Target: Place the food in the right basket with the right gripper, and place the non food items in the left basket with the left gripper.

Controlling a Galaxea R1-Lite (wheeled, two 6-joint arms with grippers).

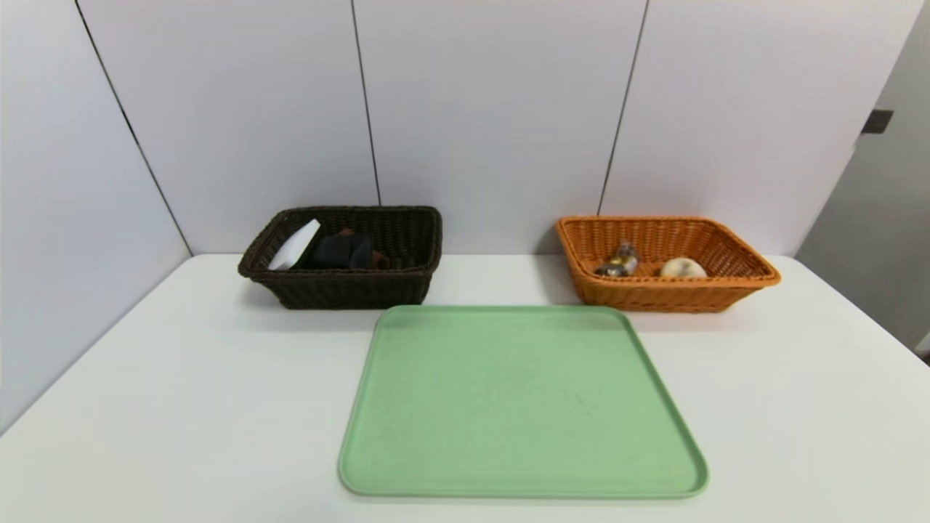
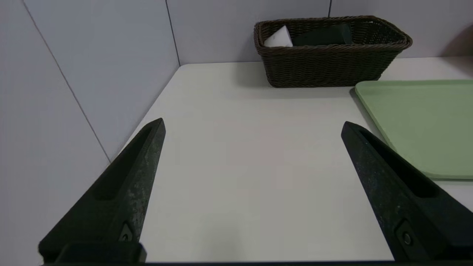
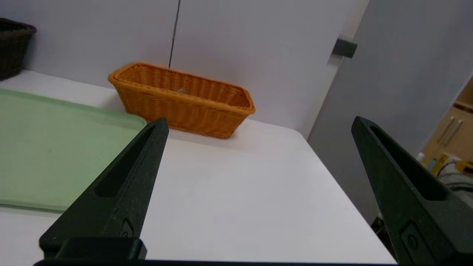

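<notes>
- On the flat white table sits a big pale green plastic tray with round corners, right in the middle and bare.
- Behind the tray, to the left, stands the dark brown woven wicker basket with flared sides. It is close to the wall.
- Inside it a flat white slab leans on the left side, tilted up. Next to it lies a black cloth roll, and a bit of brown towel peeks out beside that (most of it is hidden).
- Behind the tray, to the right, stands the orange woven wicker basket. The two baskets are well apart.
- Inside it lie a clear-wrapped strip of gold and brown sweets and a small round cream bun, side by side.
- Grey-white wall panels with thin dark seams stand behind the table and along its left side.
- Past the right edge of the table a grey door with a dark handle shows.
- The left gripper hangs over the bare table near the left wall, its two black fingers spread wide, holding nothing.
- The right gripper hangs over the table's right part, near the tray corner, fingers spread wide too, holding nothing.
</notes>
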